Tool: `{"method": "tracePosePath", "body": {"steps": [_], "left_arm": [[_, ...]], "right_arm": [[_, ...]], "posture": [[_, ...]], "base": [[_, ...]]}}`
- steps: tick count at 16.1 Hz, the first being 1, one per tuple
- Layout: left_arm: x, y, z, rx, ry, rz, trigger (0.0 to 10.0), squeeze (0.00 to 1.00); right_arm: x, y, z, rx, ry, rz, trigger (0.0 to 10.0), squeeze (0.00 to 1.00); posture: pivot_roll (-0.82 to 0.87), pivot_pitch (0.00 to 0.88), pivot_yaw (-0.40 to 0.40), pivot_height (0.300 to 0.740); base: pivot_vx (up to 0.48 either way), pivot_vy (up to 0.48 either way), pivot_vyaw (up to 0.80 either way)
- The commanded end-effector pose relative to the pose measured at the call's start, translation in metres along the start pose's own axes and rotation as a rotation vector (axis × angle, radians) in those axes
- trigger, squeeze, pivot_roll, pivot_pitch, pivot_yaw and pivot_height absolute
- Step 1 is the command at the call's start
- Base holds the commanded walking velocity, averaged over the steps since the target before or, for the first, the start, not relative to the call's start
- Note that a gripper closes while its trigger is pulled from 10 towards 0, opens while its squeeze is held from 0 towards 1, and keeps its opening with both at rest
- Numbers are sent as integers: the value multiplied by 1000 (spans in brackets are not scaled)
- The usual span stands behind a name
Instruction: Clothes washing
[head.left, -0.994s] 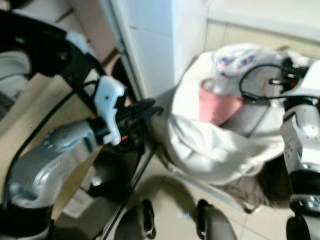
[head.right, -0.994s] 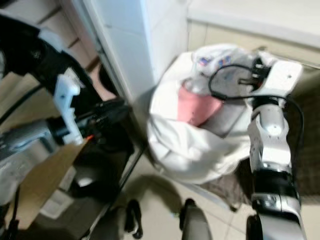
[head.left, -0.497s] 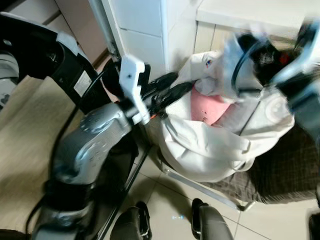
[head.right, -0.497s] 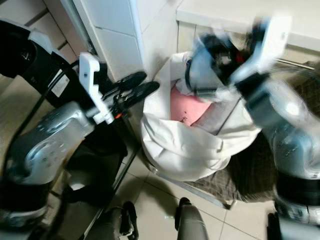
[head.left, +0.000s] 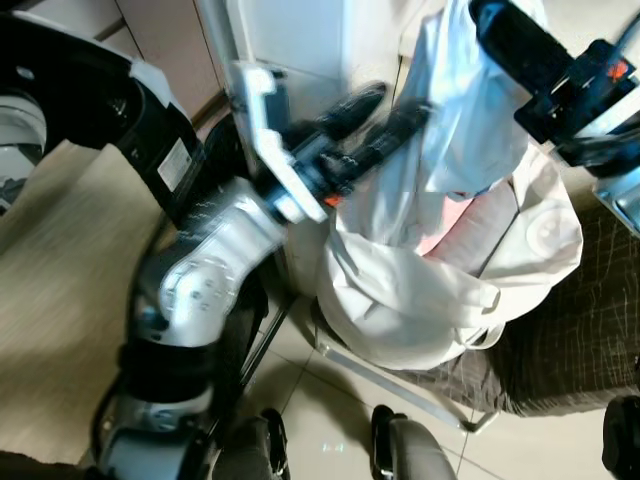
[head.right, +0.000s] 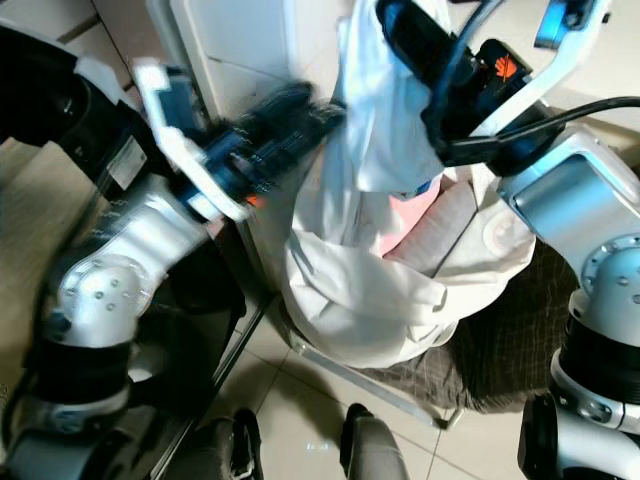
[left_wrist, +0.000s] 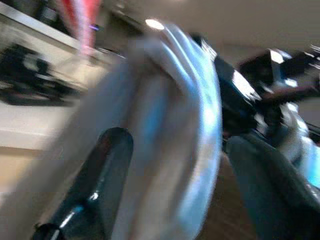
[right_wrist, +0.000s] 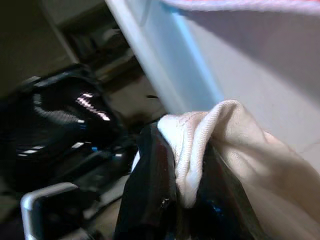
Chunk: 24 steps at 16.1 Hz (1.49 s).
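Feet of the robot stand on the tiled floor (head.left: 330, 420) at the bottom of the head views, just before a laundry basket (head.left: 440, 300) lined with a white bag that sits on a dark woven mat (head.left: 570, 340) against the white wall (head.left: 290, 40). A pink garment (head.left: 440, 235) lies down inside the basket.

Half a second ago the white garment (head.left: 455, 120) lay bunched on top of the basket's load with the right gripper (right_wrist: 185, 200) down at it; now it hangs high above the rim, drawn out into a long drape, so the pick has taken and the piece is almost free of the basket. By my reading, the lift is not yet done and the left gripper's hold on the cloth comes next. Its long axis runs nearly upright, top end at the right gripper and lower end trailing down into the basket mouth, touching the load there.

In the right wrist view the two black fingers (right_wrist: 150, 185) are pressed together on a folded ribbed edge of the cloth. The left gripper (head.left: 375, 125) has swung in from the left, blurred with motion, and is now against the hanging cloth at mid height; in the left wrist view its fingers (left_wrist: 107, 175) stand spread with the cloth between them, not yet closed
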<state>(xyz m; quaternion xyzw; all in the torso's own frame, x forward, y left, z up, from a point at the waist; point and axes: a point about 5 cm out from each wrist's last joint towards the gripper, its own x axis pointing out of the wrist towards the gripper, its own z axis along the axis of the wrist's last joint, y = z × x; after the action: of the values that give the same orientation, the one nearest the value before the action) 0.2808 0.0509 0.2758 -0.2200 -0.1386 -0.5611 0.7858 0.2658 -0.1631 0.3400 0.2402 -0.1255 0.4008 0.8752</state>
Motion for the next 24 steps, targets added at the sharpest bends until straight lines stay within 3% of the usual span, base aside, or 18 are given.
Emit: {"method": "tracePosePath", "body": {"steps": [1, 6, 7, 8, 9, 11, 14, 24], "left_arm": [[6, -13, -8, -49, 1, -67, 10000, 1000], [11, -30, -14, -227, -39, -173, 10000, 1000], [10, -32, -20, -188, -1, -178, 10000, 945], [9, -31, -26, -172, 32, -159, 10000, 561], [8, -27, -30, -151, 46, -107, 0, 0], [5, -16, -32, -111, 55, -11, 0, 0], [4, -9, -30, -100, 32, 42, 0, 0], [2, -3, -26, -58, 9, 90, 0, 0]], "right_arm": [[-2, 14, -2, 25, 6, 72, 0, 0], [-6, 21, -16, 58, 84, 91, 0, 0], [-6, 23, -18, 65, 87, 95, 0, 0], [-6, 25, -18, 70, 87, 98, 0, 0], [-6, 26, -18, 74, 87, 102, 0, 0], [-6, 28, -18, 79, 84, 106, 0, 0], [-5, 28, -18, 82, 83, 103, 0, 0], [-4, 26, -20, 91, 85, 102, 0, 0]], "posture": [[-198, 176, 22, 740], [-206, 170, 30, 740], [-205, 169, 30, 740], [-205, 166, 30, 740], [-205, 166, 30, 740], [-201, 160, 29, 740], [-202, 160, 28, 740], [-193, 160, 33, 740]], "base": [[0, 0, 0], [0, 0, 0], [0, 0, 0], [0, 0, 0], [0, 0, 0], [0, 0, 0], [0, 0, 0], [0, 0, 0]]}}
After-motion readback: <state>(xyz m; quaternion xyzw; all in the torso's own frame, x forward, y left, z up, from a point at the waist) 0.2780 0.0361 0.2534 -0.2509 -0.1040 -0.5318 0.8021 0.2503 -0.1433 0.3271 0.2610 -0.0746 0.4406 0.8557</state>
